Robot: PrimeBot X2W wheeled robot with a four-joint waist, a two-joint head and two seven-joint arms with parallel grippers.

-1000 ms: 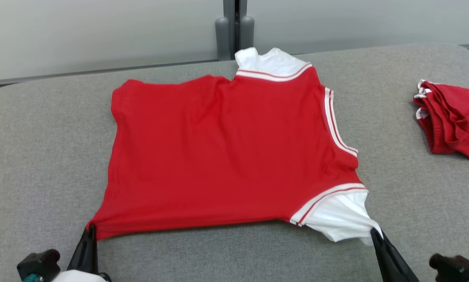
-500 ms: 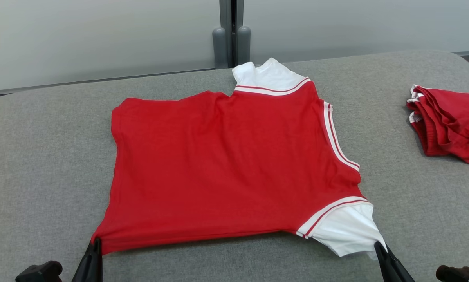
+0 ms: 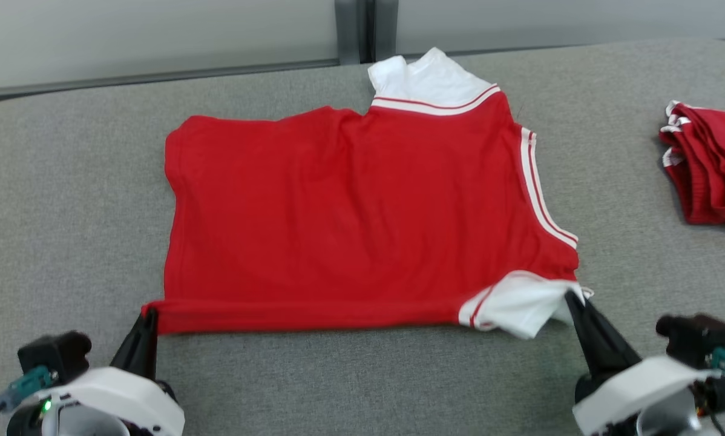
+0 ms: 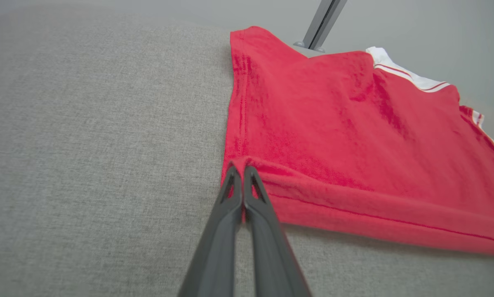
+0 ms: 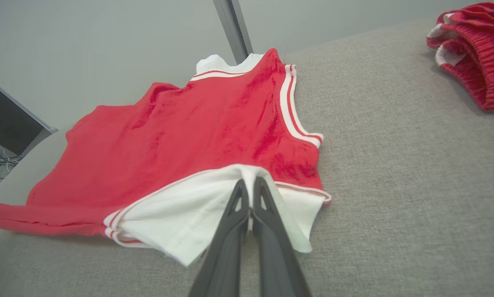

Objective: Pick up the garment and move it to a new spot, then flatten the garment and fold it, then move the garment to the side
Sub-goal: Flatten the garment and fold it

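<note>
Clamping hem corner of garment (image 3: 350,206) with left gripper (image 3: 149,316), pinching white sleeve (image 3: 514,303) with right gripper (image 3: 571,298) (thin bite). Risking sleeve slip on uneven lift, skewed fold.

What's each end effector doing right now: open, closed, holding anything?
Left end effector: closed, gripping the red garment at its near hem corner.
Right end effector: closed, gripping the garment's white sleeve.

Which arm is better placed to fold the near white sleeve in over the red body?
Right, most likely. The right gripper is shut on the near white sleeve, so it can carry it straight over. The left gripper is shut on the red hem corner at the opposite end of the near edge.
</note>
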